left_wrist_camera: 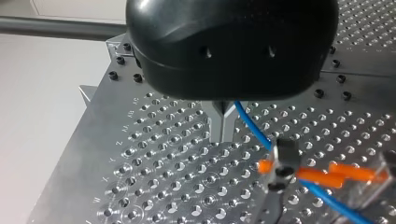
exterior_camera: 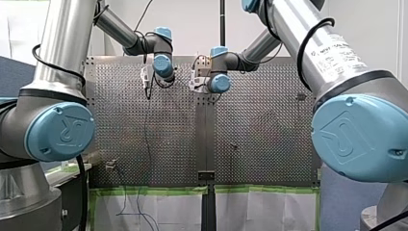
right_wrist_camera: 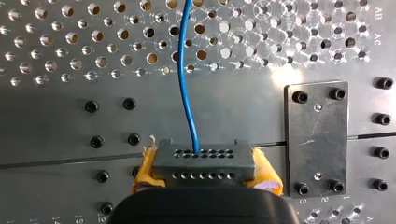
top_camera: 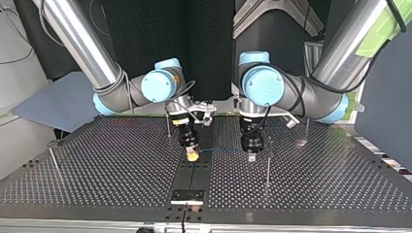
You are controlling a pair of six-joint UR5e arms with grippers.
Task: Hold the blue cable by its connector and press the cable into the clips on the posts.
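Connector (right_wrist_camera: 203, 158) clamped between right claw (right_wrist_camera: 206, 173) pads; blue cable (right_wrist_camera: 183, 70) runs ahead.

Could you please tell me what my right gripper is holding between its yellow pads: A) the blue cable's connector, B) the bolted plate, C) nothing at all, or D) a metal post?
A: in the right wrist view my right gripper has its yellow pads clamped on either end of the dark connector, from which the blue cable runs out ahead.

Cable (top_camera: 221, 149) between right tool (top_camera: 192, 156) and left tool (top_camera: 251, 157), post (top_camera: 267, 165) beside latter
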